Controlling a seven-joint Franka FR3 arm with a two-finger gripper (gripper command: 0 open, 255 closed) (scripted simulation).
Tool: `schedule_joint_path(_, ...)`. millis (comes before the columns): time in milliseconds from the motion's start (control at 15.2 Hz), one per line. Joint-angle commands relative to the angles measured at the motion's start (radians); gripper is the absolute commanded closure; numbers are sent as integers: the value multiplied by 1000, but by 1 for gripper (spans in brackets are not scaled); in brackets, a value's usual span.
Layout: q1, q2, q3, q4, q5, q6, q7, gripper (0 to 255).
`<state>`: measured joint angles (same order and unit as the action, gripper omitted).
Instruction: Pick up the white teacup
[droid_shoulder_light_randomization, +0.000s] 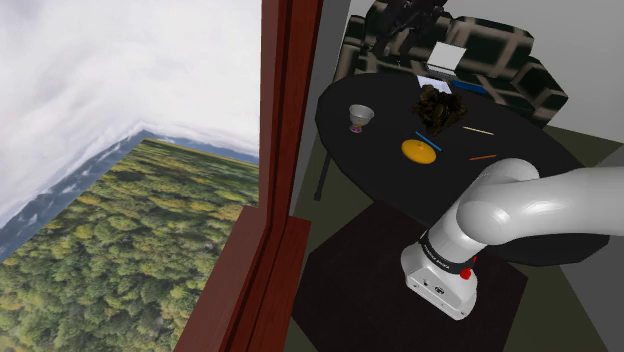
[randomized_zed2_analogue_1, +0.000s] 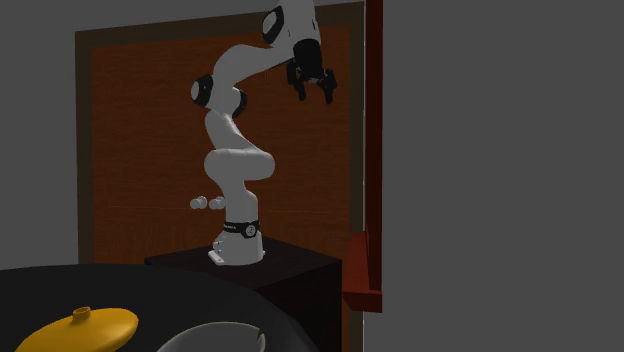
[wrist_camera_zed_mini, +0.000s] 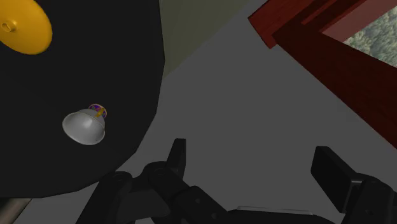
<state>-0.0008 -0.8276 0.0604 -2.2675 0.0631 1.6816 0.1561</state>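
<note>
On round black table, counted: 1 teacup, 1 orange disc, 3 thin sticks, 1 dark ragged clump.

- Teacup: pale grey-white, flared bell shape, narrow foot with purple and yellow marking. Upright, near table edge at shoulder view's left, well apart from orange disc.
- Orange disc: smooth, shallow dome with small knob at centre.
- Sticks: blue just beside disc; tan; orange. All lying flat.
- Clump: dark brown, leafy or tangled texture; exact kind not discernible.

Beyond table: 1 dark plaid sofa carrying 1 white boxy item. Red-brown wooden window frame at shoulder view's left.

- Arm: 1, white with dark joints, on dark box stand. Black band at base with white lettering, unreadable.
- Gripper: raised high, released, fingers spread wide with nothing between. Seen from wrist, positioned over grey floor just beside table rim; teacup off to one side, untouched.
</note>
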Motion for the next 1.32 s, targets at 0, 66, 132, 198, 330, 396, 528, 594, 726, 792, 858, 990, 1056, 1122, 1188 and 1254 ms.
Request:
schedule_joint_path(0, 0, 0, 0, 0, 0, 0, 0, 0)
schedule_joint_path(66, -2, 5, -10, -23, -11, 24, -19, 0)
schedule_joint_path(132, -5, 12, -19, -45, -23, 49, -38, 0)
schedule_joint_path(198, -8, 20, -29, -65, -34, 75, -56, 0)
schedule_joint_path(330, -15, 40, -49, -103, -57, 126, -93, 0)
schedule_joint_path(396, -19, 51, -59, -121, -69, 153, -111, 0)
schedule_joint_path(528, -27, 79, -80, -152, -92, 207, -146, 0)
schedule_joint_path(594, -31, 95, -91, -165, -104, 235, -163, 0)
schedule_joint_path(726, -40, 131, -112, -189, -127, 291, -197, 0)
schedule_joint_path(792, -44, 151, -123, -199, -139, 319, -213, 0)
schedule_joint_path(858, -49, 173, -134, -207, -151, 348, -230, 0)
schedule_joint_path(990, -59, 220, -155, -220, -174, 406, -262, 0)
schedule_joint_path(1056, -63, 245, -166, -225, -185, 436, -277, 0)
schedule_joint_path(1122, -68, 272, -177, -228, -196, 465, -293, 0)
schedule_joint_path(1188, -73, 300, -188, -229, -206, 494, -308, 0)
schedule_joint_path(1254, -77, 329, -198, -229, -216, 523, -323, 0)
